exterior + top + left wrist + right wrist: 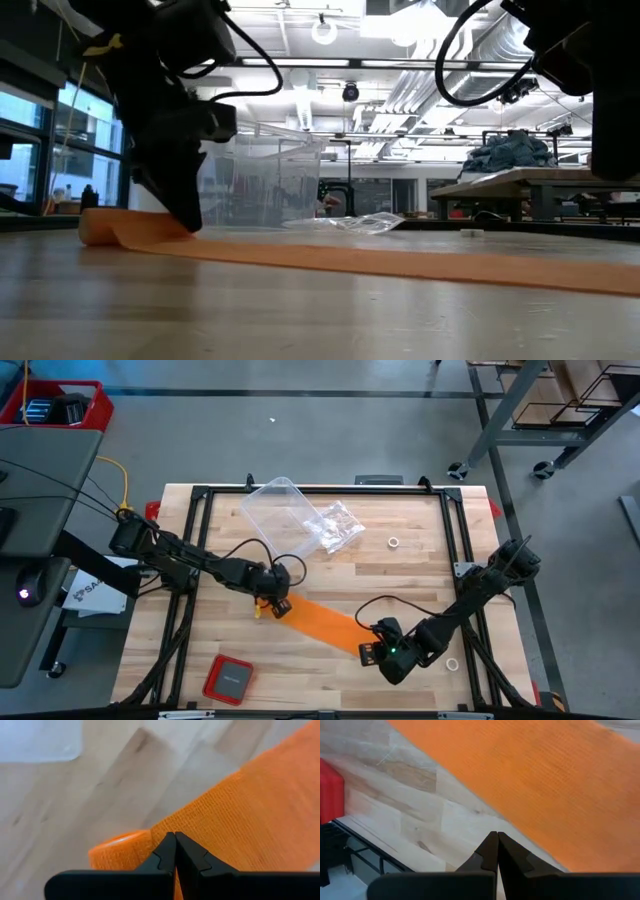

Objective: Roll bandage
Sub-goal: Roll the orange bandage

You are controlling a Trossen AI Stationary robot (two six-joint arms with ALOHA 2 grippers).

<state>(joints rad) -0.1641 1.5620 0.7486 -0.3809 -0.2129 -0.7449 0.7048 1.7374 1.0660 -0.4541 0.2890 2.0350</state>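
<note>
We keep the left gripper (175, 840) closed, its tips pressing on the bandage (325, 622) beside the small rolled start. The right gripper (497, 840), closed and empty, hovers near the flat far end. If we push unevenly, the loose roll could unwind or skew.

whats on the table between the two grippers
Only the bandage: in the high view its flat orange strip runs across bare wood from the shut left gripper to the shut right gripper.

Bandage (380, 262) runs off the low view's right edge, far end unseen. Left gripper (276, 603) covers its rolled end from above. Small rings (394, 543) on worktop (420, 575) too tiny to identify.
</note>
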